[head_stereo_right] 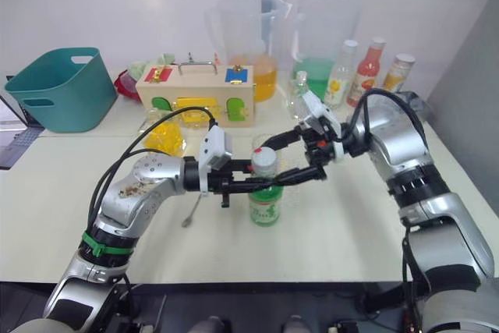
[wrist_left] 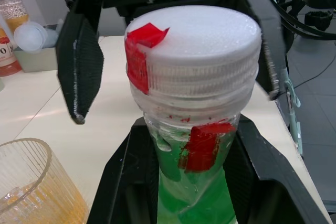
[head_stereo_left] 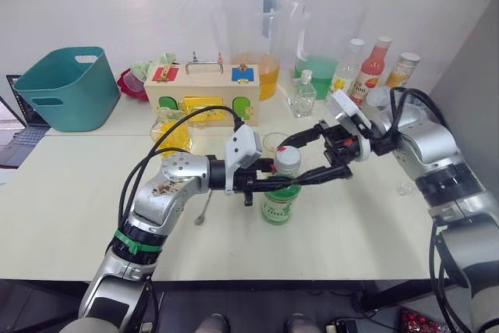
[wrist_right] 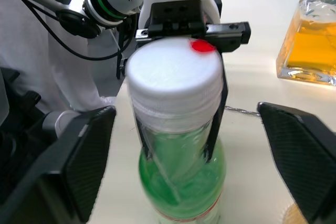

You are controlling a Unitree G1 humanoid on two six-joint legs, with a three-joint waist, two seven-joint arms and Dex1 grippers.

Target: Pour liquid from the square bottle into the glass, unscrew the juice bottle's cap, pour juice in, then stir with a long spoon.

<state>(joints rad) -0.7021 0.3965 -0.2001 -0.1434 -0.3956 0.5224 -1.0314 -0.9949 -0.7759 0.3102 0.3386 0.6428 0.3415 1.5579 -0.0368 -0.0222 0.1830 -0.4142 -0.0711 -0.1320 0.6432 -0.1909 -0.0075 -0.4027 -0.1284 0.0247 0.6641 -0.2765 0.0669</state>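
Standing upright near the middle of the worktop [head_stereo_left: 70, 193]: juice bottle [head_stereo_left: 280, 202], long axis vertical, cap [head_stereo_left: 287, 159] pointing straight up. Clear plastic body, green liquid inside, label low on the body, white ribbed screw cap with a patch of red tape on its edge and another on the neck below.

Clamped on the bottle's neck just under the cap: left tool [head_stereo_left: 271, 185], fingers [wrist_left: 131, 182] pressed to either side of the neck.

Spread wide around the cap without touching it: right tool [head_stereo_left: 307, 157], one finger above and behind the cap, the other reaching past its front, gaps visible on both sides in the right wrist view.

Just behind the bottle: ribbed glass [wrist_left: 29, 182] holding yellow liquid.

Lying flat on the worktop beside the left arm: long spoon [head_stereo_left: 204, 208].
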